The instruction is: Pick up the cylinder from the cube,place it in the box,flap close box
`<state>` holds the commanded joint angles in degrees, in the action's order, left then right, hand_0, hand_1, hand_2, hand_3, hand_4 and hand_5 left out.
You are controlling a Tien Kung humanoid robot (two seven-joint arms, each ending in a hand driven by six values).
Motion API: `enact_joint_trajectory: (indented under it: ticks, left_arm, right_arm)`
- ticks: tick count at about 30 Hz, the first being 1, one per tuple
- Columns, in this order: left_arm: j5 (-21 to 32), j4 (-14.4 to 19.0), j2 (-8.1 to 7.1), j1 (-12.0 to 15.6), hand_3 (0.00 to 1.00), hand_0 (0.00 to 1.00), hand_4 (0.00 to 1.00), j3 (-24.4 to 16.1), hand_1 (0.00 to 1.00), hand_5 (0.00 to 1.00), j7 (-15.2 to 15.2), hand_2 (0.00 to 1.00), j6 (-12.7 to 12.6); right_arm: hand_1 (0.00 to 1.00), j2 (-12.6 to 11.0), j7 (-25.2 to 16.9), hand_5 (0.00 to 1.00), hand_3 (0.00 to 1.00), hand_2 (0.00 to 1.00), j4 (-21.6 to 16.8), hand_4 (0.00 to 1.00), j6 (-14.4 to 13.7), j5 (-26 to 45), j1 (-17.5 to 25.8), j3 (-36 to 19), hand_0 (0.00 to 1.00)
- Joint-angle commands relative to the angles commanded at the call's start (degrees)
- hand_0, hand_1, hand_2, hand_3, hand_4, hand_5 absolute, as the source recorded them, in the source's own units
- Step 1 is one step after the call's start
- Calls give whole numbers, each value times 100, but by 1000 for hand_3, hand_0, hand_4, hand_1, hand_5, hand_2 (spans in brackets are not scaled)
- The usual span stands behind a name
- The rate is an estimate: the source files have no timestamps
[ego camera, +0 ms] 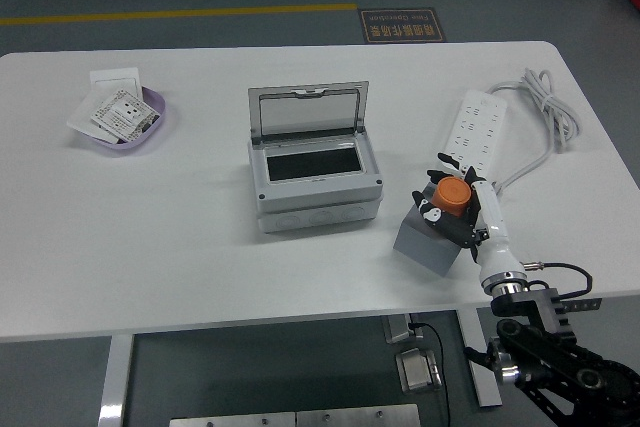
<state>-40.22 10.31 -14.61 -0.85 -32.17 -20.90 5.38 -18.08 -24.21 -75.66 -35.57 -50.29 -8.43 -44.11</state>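
Head view: a white table (200, 267) fills most of the frame, with grey floor beyond it at the top. Near the centre stands the grey box (315, 179), its clear flap (305, 110) raised upright at the back edge, the dark inside open to view. At lower right the right hand (452, 197) comes in from the bottom right corner on a black arm with a white wrist. Its dark fingers (432, 209) are curled around the orange cylinder (451, 195), gripping it from the sides. The cylinder sits on top of the grey cube (425, 245), or just above it; contact between them cannot be told. The cube lies right of the box, near it but apart, and is turned at an angle to the table edge. Just beyond the hand, in the right part of the frame, a white power strip (479, 132) lies slanting, its cable (545, 107) looping toward the upper right. At upper left a purple tray (152, 133) holds white cards, with a white square plate (117, 81) touching its far side. A dark floor sign (400, 24) shows at top centre
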Motion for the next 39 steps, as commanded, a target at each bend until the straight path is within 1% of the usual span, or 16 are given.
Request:
enact_joint_trajectory:
  ticks: [1,2,7,8,13,14,22,32,36,39]
  left_arm:
    - [9,0,1,0,554,663,469,8,682,35,4,570,-2]
    - [18,0,1,-1,554,662,470,16,683,35,9,570,-4]
    - [89,0,7,-4,554,662,470,77,683,35,51,570,-23]
    - [99,0,7,-4,554,661,472,83,684,37,61,570,-28]
    - [153,0,6,-9,554,661,472,118,684,37,113,570,-60]
    - [174,0,5,-10,554,661,474,136,684,37,127,570,-67]
    - [334,0,8,-12,555,660,476,319,684,37,188,570,-84]
    - [295,0,18,-12,556,659,482,307,682,41,181,570,-83]
    - [272,0,18,-15,556,659,482,285,682,41,174,570,-81]
    - [251,0,18,-11,556,659,486,266,683,45,166,569,-79]
  right_arm:
    - [698,1,3,2,742,656,-1,315,-3,2,-1,2,784]
    - [678,2,7,7,651,636,-3,62,-7,3,-2,3,805]
    - [678,10,54,7,651,636,-19,62,-38,-24,-15,1,805]
    - [672,11,60,16,623,636,-23,2,-42,-32,-17,-4,802]
    - [672,15,66,16,623,636,-38,2,-51,-70,-34,-51,802]
    - [668,17,68,2,601,639,-39,2,-54,-82,-40,-60,786]
    - [680,11,130,2,603,652,-89,2,-71,-244,-64,-142,780]
    - [681,-34,232,2,595,652,-269,2,-133,-511,-82,-236,782]
    - [681,-61,392,2,595,652,-420,2,-141,-777,-150,-152,782]
    - [675,-90,619,2,579,643,-524,20,-141,-1091,-257,-43,771]
